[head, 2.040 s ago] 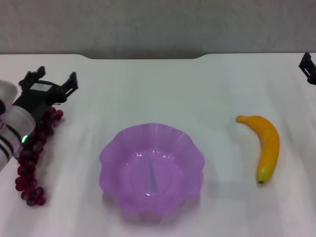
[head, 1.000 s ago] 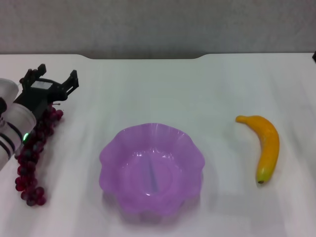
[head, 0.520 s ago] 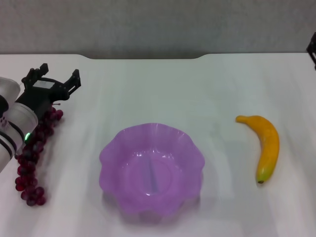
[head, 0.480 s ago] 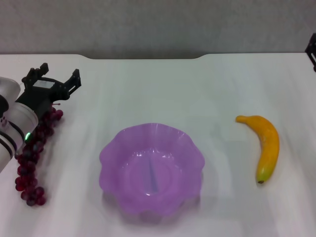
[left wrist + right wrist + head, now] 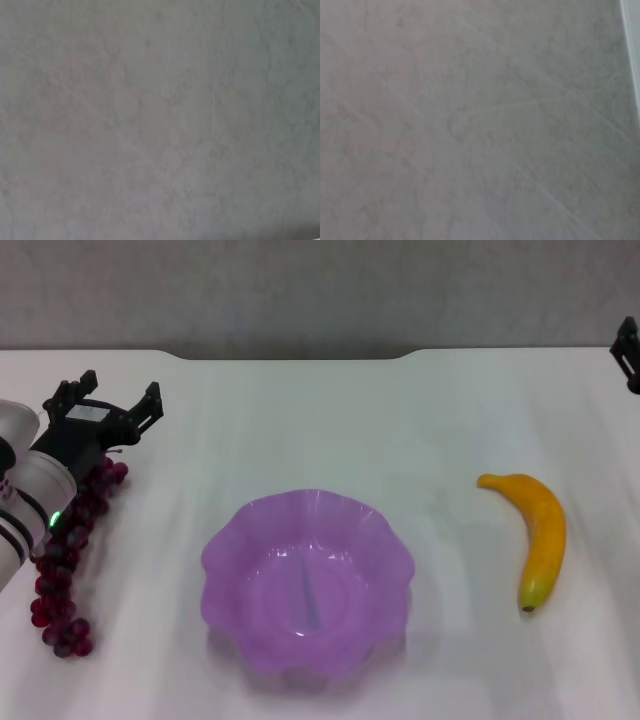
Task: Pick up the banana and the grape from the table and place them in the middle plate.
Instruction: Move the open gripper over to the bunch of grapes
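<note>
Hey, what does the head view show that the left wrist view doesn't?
Only the head view shows the grape lying on the table, the empty middle plate, the banana, the left gripper with jaws open above the bunch, and the right gripper at the edge. The left wrist view shows only a blank grey surface. They share nothing recognisable.

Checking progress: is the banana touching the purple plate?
Apart. The head view shows bare white table between the banana and the purple plate's rim.
</note>
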Available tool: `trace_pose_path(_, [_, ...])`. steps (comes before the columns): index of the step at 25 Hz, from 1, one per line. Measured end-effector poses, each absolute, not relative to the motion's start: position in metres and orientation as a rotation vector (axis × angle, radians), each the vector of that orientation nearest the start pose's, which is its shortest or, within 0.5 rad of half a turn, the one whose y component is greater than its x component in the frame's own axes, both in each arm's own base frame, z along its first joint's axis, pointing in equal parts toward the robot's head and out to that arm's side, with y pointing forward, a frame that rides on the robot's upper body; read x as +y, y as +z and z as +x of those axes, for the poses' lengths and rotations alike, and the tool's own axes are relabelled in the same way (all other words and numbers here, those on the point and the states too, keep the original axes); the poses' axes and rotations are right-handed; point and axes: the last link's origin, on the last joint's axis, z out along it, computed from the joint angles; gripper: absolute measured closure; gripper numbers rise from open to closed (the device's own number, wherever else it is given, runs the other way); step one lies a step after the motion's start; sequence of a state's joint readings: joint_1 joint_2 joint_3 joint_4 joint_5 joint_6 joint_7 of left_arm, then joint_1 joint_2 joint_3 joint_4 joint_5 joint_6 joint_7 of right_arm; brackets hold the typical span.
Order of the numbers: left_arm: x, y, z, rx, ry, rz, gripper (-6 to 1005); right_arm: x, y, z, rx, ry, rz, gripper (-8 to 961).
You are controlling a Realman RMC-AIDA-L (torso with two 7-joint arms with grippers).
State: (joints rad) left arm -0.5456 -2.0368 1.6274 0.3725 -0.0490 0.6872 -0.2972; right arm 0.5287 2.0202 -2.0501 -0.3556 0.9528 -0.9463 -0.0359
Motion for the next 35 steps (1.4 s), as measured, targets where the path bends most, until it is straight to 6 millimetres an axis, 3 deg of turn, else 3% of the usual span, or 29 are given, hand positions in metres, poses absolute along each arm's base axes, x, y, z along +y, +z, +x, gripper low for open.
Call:
trace_pose_path(10, [0.414, 0.002, -0.290, -0.577, -0.554, -1.747, 118, 0.397, 0.020, 0.299, 0.524, 0.633, -1.452, 69])
trace_pose_path(22, [0.429, 0.017, -0.265, -0.697, -0.364, -1.748, 115, 0.393, 0.014, 0.300, 0.522, 0.624, -1.481, 66])
trace_pose_path(35, [0.429, 0.052, -0.257, -0.833, -0.120, -1.680, 122, 0.392, 0.011, 0.300, 0.520, 0.619, -1.496, 66])
